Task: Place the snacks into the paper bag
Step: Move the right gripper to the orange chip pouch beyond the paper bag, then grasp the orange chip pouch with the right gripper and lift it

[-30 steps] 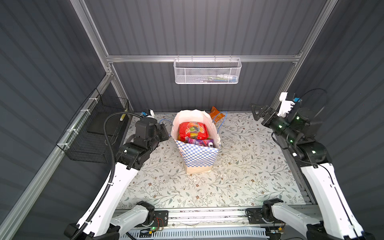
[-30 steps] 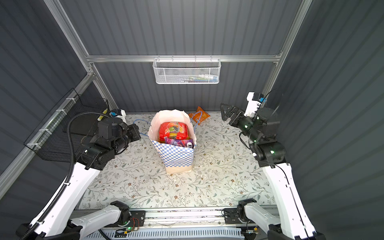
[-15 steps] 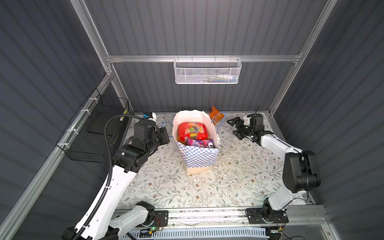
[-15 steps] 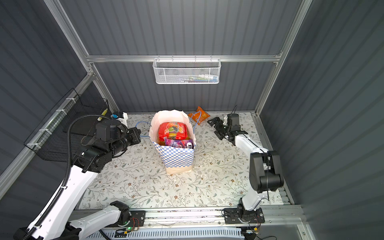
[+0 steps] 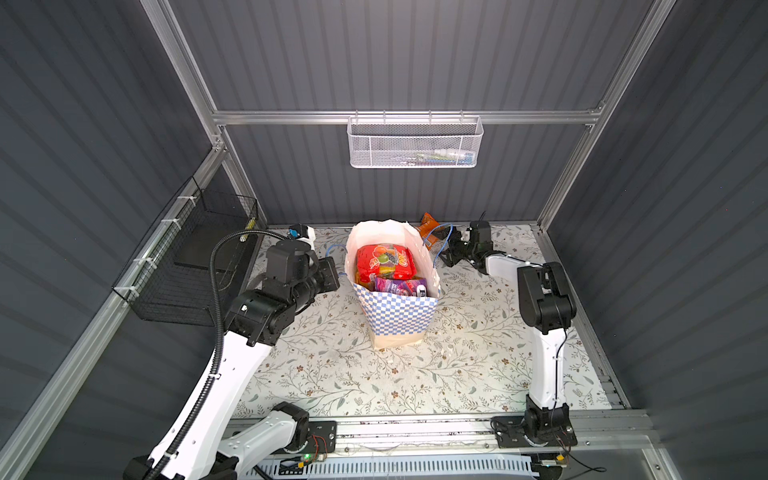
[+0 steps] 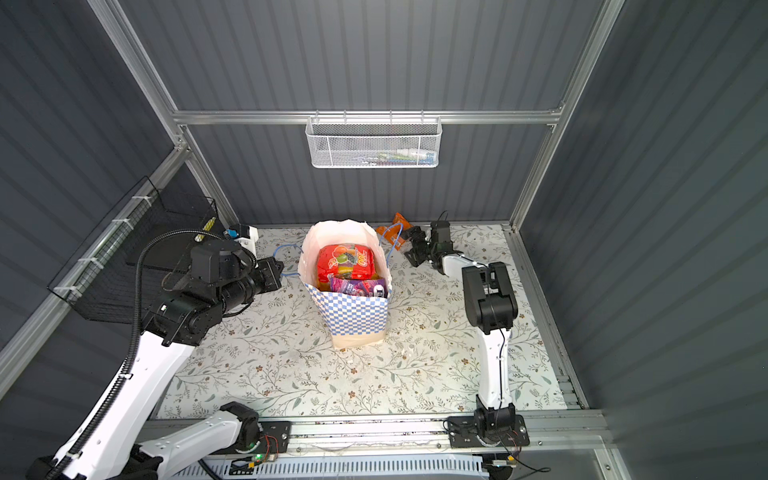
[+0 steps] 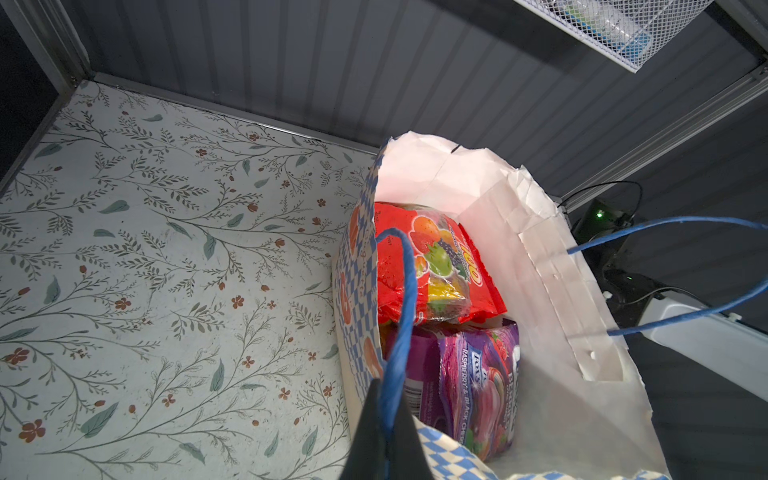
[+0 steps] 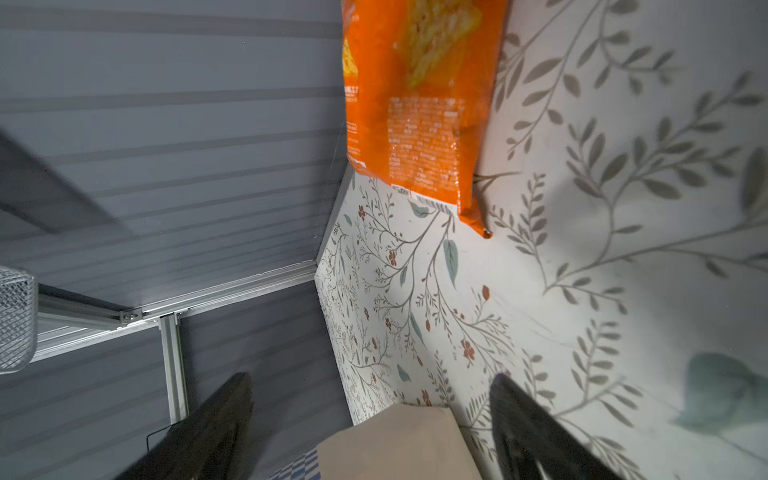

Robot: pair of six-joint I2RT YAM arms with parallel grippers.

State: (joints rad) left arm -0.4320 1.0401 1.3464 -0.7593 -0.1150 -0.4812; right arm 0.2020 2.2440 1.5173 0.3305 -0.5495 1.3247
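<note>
Floral counter point(image 5: 457, 353) update: we're dropping the right gripper point(image 5: 449, 251) from up high, open and empty, beside the last orange packet point(image 5: 428, 222); left gripper point(image 7: 382, 436) is pinching the handle point(image 7: 401, 299) of the paper bag point(image 5: 399, 316).

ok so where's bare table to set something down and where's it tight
Bare: the wide strip of table between the paper bag and front rail. Crowded: back right of the bag, around orange packet and right tool.

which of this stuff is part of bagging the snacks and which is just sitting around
Job:
paper bag
red packet, purple packet, both inside
orange packet, by back wall
left gripper, shut on blue handle
right gripper, open

Lying about:
white mesh basket
black wire basket
</note>
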